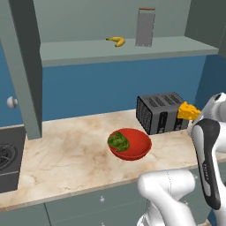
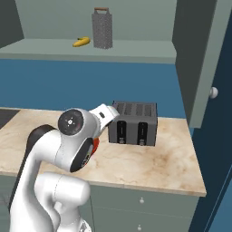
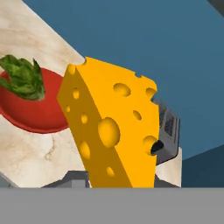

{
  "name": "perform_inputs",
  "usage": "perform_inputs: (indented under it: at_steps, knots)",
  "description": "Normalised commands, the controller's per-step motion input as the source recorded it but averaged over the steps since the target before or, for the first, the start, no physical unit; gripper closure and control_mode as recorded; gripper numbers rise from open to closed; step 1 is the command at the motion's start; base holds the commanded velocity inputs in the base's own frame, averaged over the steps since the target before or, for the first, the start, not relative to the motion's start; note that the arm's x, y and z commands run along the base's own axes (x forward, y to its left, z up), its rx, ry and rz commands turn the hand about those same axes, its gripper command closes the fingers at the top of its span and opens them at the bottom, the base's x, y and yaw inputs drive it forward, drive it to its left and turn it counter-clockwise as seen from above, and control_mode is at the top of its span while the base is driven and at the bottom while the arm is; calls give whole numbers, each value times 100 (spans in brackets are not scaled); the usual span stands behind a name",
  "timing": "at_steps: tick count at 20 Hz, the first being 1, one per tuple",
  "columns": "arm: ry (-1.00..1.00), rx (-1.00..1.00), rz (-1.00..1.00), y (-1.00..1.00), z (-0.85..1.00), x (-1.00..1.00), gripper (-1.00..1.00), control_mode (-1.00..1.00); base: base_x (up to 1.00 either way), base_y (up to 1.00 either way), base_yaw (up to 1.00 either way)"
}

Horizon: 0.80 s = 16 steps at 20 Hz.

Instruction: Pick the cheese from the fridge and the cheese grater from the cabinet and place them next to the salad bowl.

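The gripper (image 3: 120, 186) is clamped on the cheese (image 3: 111, 131), which hangs in the air above the right part of the counter (image 1: 66, 154), in front of the toaster (image 1: 161, 112). Below it and to the left, the salad bowl (image 1: 131, 144) sits around the middle of the counter's depth, just beside the toaster's front left corner. Farthest off, the cheese grater (image 1: 145, 27) stands upright on the cabinet (image 1: 132, 48) shelf, near its back wall, with a banana (image 1: 116, 41) lying to its left; the cheese is therefore in hand and the grater untouched. The risks, as I judge them: the free strip between bowl and toaster is narrow, so a careless descent could knock the toaster or drop the wedge into the leaves rather than beside the bowl.
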Motion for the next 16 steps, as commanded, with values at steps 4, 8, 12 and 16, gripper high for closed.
perform_inputs:
  at_steps: [4,8,12,16]
  knots:
    - [0,0,0,-32,-59,11,100,-100,0,0,0]
    - [3,0,0,-27,-39,20,100,-100,0,0,0]
    - [4,0,0,-4,-39,28,100,-100,0,0,0]
    - [0,0,0,0,-50,34,100,-100,0,0,0]
